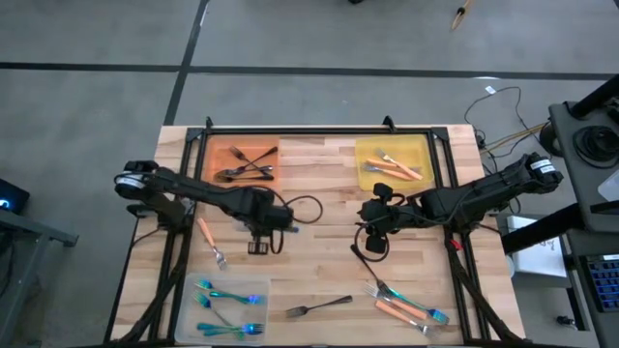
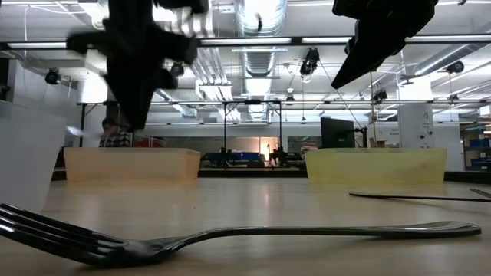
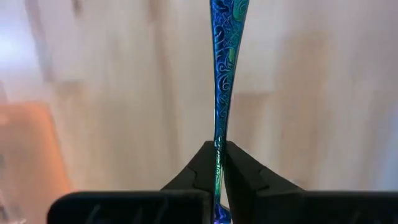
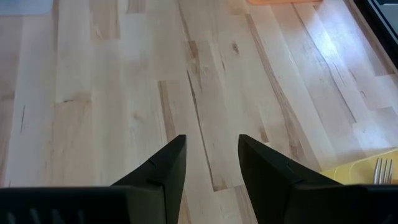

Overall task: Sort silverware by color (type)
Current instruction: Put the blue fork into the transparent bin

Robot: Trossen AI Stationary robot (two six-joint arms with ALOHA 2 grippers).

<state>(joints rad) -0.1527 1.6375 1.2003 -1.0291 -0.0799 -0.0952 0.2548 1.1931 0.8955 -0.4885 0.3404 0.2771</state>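
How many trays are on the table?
3, as seen in the high view: an orange tray at top left, a yellow tray at top right, and a clear tray at bottom left. None seems hidden.

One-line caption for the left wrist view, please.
Left gripper shut on the handle of a blue-teal patterned utensil, above the wooden table.

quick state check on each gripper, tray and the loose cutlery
left gripper: shut on a blue fork, mid-table
right gripper: open, empty, above bare wood
orange tray: holds dark grey forks
yellow tray: holds orange-handled pieces
clear tray: holds blue pieces
grey fork: loose on the front of the table
orange-handled fork: loose by the left arm
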